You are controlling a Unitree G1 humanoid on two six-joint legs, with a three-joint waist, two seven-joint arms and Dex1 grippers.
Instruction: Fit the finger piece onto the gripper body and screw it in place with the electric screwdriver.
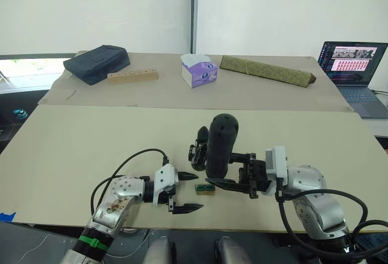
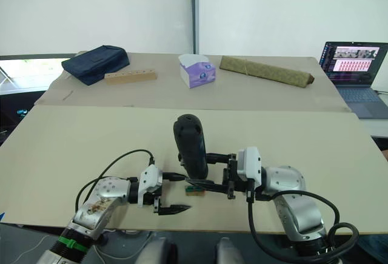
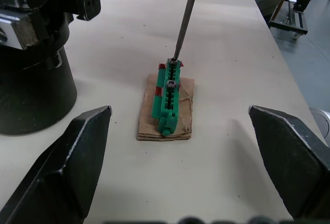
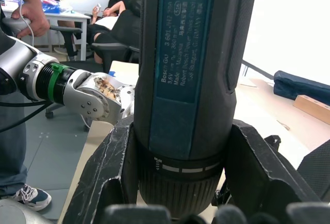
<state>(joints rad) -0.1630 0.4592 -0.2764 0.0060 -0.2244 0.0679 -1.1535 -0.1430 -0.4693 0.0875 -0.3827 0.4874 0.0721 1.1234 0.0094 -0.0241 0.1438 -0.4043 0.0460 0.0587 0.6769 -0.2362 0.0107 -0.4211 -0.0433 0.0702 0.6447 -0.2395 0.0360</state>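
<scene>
**Screwdriver clamped upright, bit down on the green screw holder**

Left eye view: the right gripper [image 1: 233, 185] is clamped around the lower barrel of the electric screwdriver [image 1: 220, 145], which stands nearly upright just ahead of its fingers. The gripper body [image 1: 198, 150] sits touching or just behind the screwdriver, on the far side from the right gripper. The left gripper [image 1: 185, 191] rests on the table [image 1: 73, 148] with its 2 fingers spread apart and nothing between them; a small green screw holder [image 1: 204, 188] lies just beyond its tips.

Left wrist view: the thin metal bit [image 3: 184, 20] slants down onto the far end of the screw holder [image 3: 169, 98], which sits on a scrap of brown card midway ahead of the 2 spread fingers [image 3: 67, 162]. The gripper body [image 3: 31, 74] stands beside one finger.

Right wrist view: the barrel fills the gap between the fingers, gripped above its collar ring.

Judgement: the screwdriver looks heavy, rigid and smooth-sided, so a hold low near the collar should limit tipping. The gripper body looks dense and stable. The finger piece cannot be picked out.
</scene>
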